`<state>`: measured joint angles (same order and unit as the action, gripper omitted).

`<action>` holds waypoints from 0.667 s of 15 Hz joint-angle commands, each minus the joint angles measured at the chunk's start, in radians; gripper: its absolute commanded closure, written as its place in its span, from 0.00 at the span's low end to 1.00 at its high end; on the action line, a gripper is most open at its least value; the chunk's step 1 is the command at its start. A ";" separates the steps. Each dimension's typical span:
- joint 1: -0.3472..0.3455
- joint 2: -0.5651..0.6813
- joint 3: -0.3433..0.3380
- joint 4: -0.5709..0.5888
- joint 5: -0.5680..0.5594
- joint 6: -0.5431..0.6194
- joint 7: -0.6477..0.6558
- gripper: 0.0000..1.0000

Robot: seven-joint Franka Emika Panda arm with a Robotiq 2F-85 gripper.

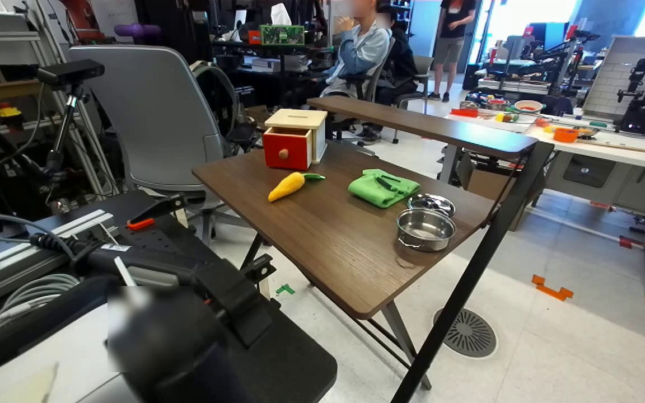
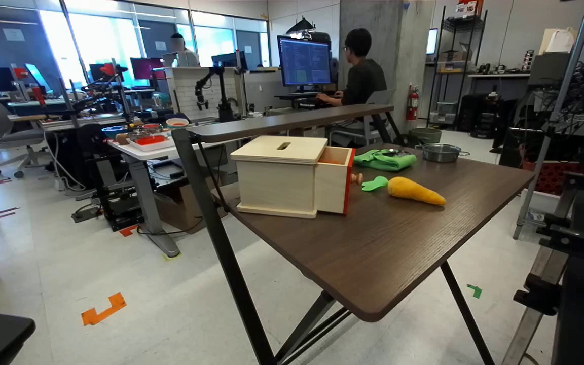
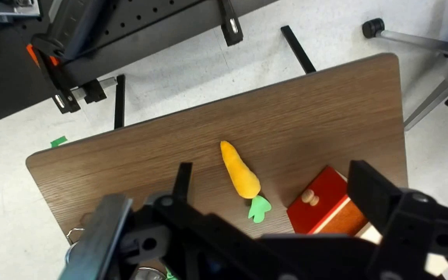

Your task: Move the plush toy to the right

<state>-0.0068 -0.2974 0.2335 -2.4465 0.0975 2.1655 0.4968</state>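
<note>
The yellow-orange, carrot-shaped plush toy [image 1: 286, 186] with a flat green leafy end is lying on its side on the brown wood-grain surface [image 1: 311, 235], thin tip aimed at a long edge, leaves pointing inward. In the wrist view the black pincer [image 3: 272, 171] has its fingers spread wide apart, and the toy shows in the gap between them.

Closest neighbour is the pale wooden box [image 2: 276, 187] with a slotted top. Its red-fronted drawer [image 1: 295, 150] sits partway out, so the round wooden knob [image 3: 308, 195] pokes toward the toy. Leaves and knob are near each other but apart, and that's honestly the bit most in the way.

Further in there's a folded bright green cloth [image 1: 367, 189] with a slim dark item [image 1: 384, 183] on top, can't tell what. Near that sits a shallow round silver metal pot [image 2: 439, 155] with wire handles, plus a shiny round metal piece [image 1: 431, 202] beside it, can't tell if those two touch.

A raised brown shelf [image 1: 401, 118] runs along the other long side in both exterior views. A black table [image 1: 294, 358] stands off the edge the tip points at, and a grey office chair [image 1: 149, 112] is by the short edge at the box end.
</note>
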 commanded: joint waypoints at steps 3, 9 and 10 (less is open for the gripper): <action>0.005 0.288 -0.051 0.118 -0.084 0.146 0.032 0.00; 0.073 0.583 -0.119 0.293 -0.153 0.193 0.044 0.00; 0.087 0.629 -0.132 0.328 -0.150 0.192 0.035 0.00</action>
<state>0.0269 0.2001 0.1489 -2.2349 -0.0254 2.3555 0.5228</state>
